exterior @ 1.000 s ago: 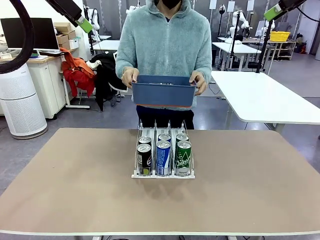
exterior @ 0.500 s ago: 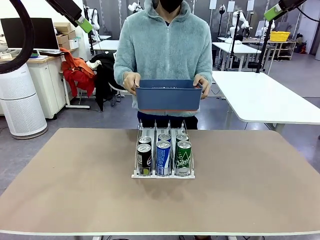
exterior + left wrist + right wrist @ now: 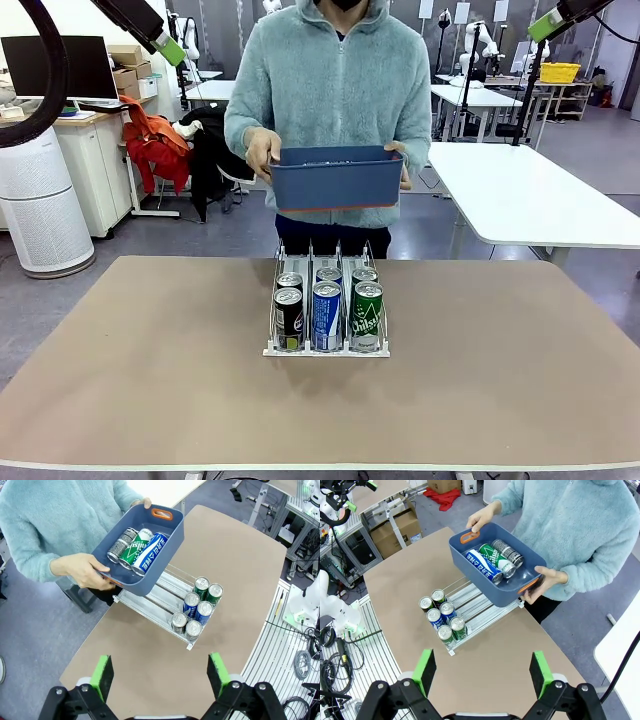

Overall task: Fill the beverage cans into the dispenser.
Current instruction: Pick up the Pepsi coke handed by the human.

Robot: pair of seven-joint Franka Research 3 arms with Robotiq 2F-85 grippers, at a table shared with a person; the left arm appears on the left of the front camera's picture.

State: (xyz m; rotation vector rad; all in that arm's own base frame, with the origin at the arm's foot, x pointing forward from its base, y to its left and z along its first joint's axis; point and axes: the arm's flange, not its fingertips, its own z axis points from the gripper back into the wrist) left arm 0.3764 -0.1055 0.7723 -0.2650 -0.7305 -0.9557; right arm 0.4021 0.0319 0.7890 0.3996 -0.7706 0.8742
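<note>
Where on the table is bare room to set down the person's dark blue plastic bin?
The tan tabletop is bare left and right of the clear three-lane dispenser, and between it and the near edge. Crowded: the lanes' near ends, with six upright slim cans; the far ends are free.

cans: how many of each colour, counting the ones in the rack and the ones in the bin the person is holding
black cans: 3 (2 in the dispenser, 1 in the bin)
blue cans: 3 (2 in the dispenser, 1 in the bin)
green cans: 3 (2 in the dispenser, 1 in the bin)
total: 9
</note>
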